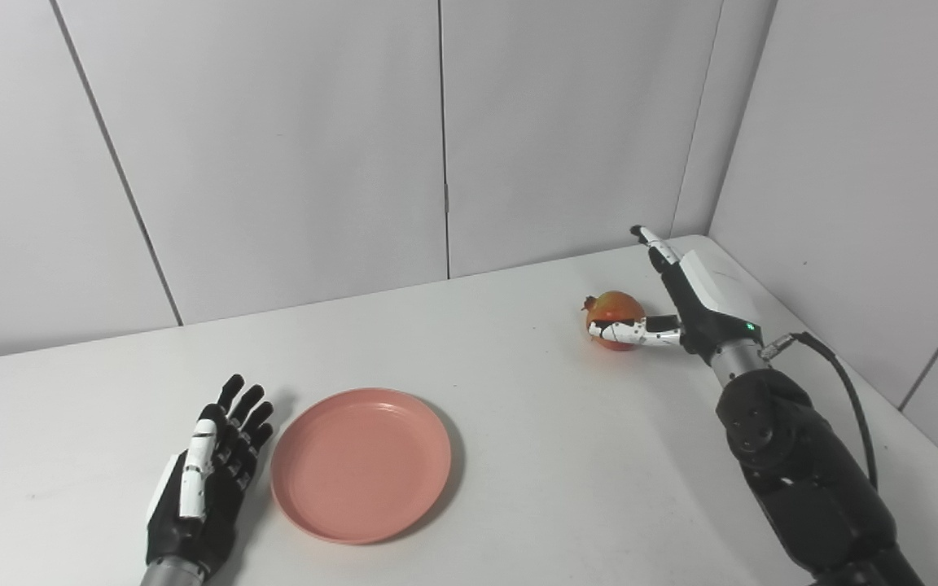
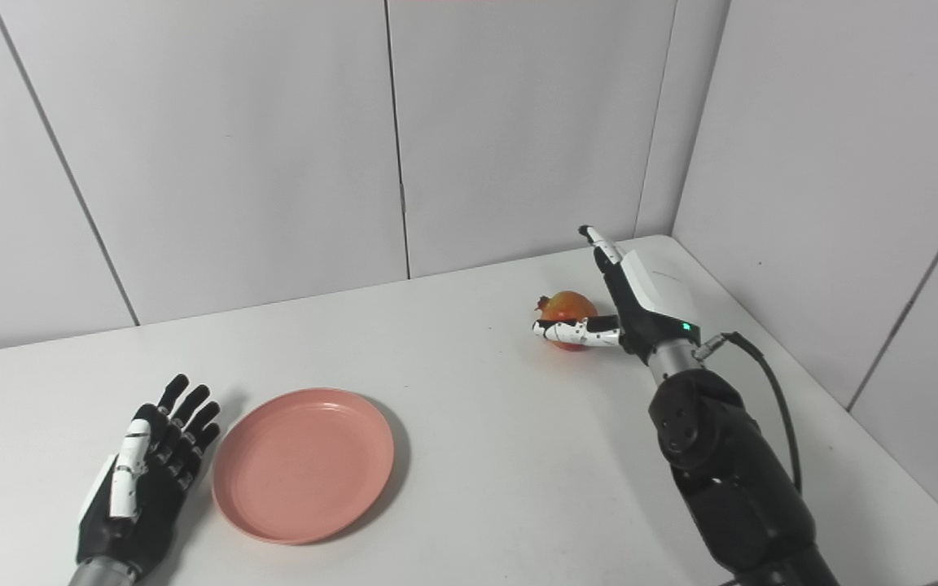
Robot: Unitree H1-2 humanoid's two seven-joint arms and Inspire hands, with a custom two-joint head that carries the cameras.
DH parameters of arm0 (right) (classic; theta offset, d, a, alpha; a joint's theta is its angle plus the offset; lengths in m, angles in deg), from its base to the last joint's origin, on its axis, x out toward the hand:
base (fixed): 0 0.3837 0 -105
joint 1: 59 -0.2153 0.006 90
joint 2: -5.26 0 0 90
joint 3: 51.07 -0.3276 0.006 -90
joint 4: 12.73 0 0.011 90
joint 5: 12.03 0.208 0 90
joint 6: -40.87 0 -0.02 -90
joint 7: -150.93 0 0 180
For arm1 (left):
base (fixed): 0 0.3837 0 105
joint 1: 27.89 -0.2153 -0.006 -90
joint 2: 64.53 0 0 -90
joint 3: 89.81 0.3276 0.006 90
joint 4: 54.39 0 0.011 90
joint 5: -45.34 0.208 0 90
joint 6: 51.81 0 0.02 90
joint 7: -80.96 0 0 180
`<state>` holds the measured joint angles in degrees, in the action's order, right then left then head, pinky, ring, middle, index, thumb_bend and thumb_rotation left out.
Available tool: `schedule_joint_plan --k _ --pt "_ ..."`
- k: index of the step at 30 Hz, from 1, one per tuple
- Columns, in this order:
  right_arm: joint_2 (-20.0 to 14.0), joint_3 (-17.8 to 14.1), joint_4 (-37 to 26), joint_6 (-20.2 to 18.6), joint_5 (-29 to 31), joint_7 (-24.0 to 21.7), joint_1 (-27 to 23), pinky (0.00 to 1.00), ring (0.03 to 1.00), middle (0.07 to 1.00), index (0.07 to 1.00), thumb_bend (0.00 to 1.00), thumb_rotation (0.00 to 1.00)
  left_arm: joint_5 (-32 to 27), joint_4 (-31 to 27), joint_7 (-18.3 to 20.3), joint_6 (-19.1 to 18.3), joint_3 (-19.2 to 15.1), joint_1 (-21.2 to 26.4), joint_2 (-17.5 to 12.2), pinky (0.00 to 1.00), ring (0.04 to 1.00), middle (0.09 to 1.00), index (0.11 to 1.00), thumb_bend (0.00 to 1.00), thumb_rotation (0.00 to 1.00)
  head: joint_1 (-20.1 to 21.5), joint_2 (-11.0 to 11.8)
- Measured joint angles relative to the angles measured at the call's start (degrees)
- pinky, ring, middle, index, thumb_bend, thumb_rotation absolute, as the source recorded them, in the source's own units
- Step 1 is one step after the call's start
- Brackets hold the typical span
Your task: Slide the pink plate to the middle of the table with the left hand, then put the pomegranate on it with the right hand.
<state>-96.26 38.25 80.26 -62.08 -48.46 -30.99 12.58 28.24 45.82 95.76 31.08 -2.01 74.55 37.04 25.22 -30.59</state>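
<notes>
The pink plate [image 1: 361, 462] lies empty on the white table, left of centre near the front edge. My left hand [image 1: 208, 472] rests open just left of the plate's rim, fingers stretched forward, not on the plate. The pomegranate [image 1: 615, 313], red and orange, sits on the table at the far right. My right hand [image 1: 685, 297] is beside it on its right, open, thumb stretched across the fruit's front and fingers pointing up and away past it. The fingers are not closed around the fruit.
The white table [image 1: 518, 423] meets grey wall panels at the back and right, forming a corner behind the pomegranate. A black cable [image 1: 848, 391] loops off my right forearm. The table's right edge runs close to that arm.
</notes>
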Motion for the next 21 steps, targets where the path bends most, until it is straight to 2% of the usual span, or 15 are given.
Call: schedule_joint_plan --k 10,15,21 --pt "0.35 1.4 3.03 -0.51 0.43 -0.14 -1.23 0.74 0.864 0.93 0.946 1.0 0.5 -0.46 -0.77 -0.01 -0.89 -0.07 -0.1 -0.33 0.99 0.961 0.963 0.961 0.36 1.0 0.18 -0.79" --pt "0.35 1.97 4.94 -0.76 0.43 -0.15 -2.07 0.71 0.846 0.928 0.943 1.0 0.49 -0.48 -0.97 -0.01 -0.98 -0.05 -0.21 -0.49 0.99 0.965 0.968 0.963 0.36 1.0 0.26 -1.23" --pt "0.35 2.77 7.48 -1.47 0.45 -0.26 -3.16 0.75 0.864 0.927 0.943 1.0 0.48 -0.5 -1.27 0.0 -1.06 -0.05 -0.45 -0.85 0.99 0.962 0.966 0.962 0.36 1.0 0.35 -1.67"
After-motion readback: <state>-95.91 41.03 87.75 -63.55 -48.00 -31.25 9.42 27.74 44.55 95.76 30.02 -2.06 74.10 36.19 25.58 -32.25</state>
